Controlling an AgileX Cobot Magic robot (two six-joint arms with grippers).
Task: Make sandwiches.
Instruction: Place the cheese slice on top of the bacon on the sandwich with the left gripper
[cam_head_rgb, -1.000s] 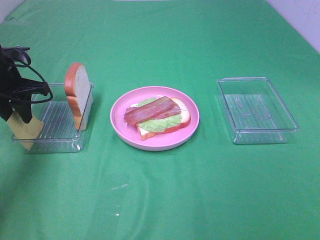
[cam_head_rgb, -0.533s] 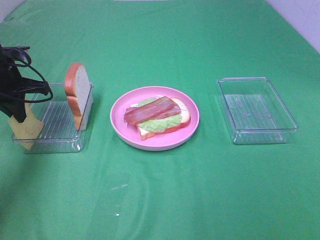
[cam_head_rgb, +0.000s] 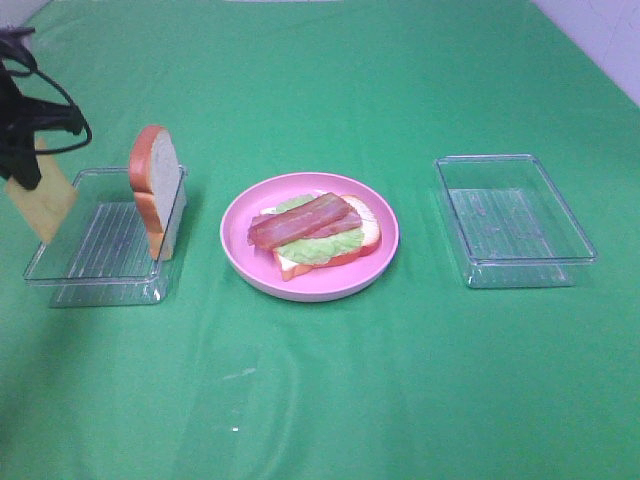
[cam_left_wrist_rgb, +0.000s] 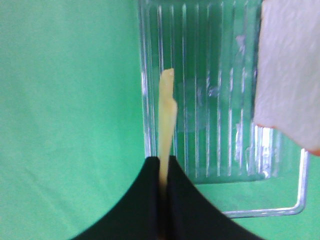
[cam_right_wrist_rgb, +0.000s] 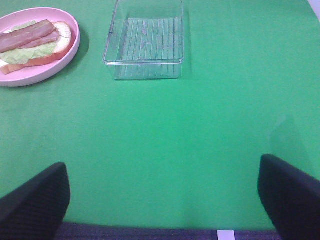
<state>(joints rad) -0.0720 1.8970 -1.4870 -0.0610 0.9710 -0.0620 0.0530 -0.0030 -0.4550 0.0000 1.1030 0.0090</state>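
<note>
Sandwiches-in-progress are laid out on a green cloth (cam_head_rgb: 330, 400), and the yellow cheese square (cam_head_rgb: 42, 200) is held clamped between the closed jaws of the left gripper (cam_head_rgb: 22, 175), hanging below them above the left tray (cam_head_rgb: 100, 275). Only the left wrist view shows the cheese edge-on, a thin strip running out from between the black fingers (cam_left_wrist_rgb: 145, 200), with the ribbed tray floor beyond it and a white bread face off to one side. Only the right wrist view shows the right gripper (cam_right_wrist_rgb: 165, 200), its two dark fingertips standing wide apart with nothing between them, the right tray (cam_right_wrist_rgb: 145, 47) and the pink plate (cam_right_wrist_rgb: 70, 52) lying well ahead of them.

Two clear trays, one plate, two bread slices, one cheese square and one lettuce leaf are counted. One bread slice (cam_head_rgb: 155, 195) is propped upright against the left tray's wall. On the plate lies the other bread slice (cam_head_rgb: 365, 235), topped with the lettuce leaf (cam_head_rgb: 320, 245) and the bacon strips (cam_head_rgb: 300, 222). Nothing is seen in the right tray.
</note>
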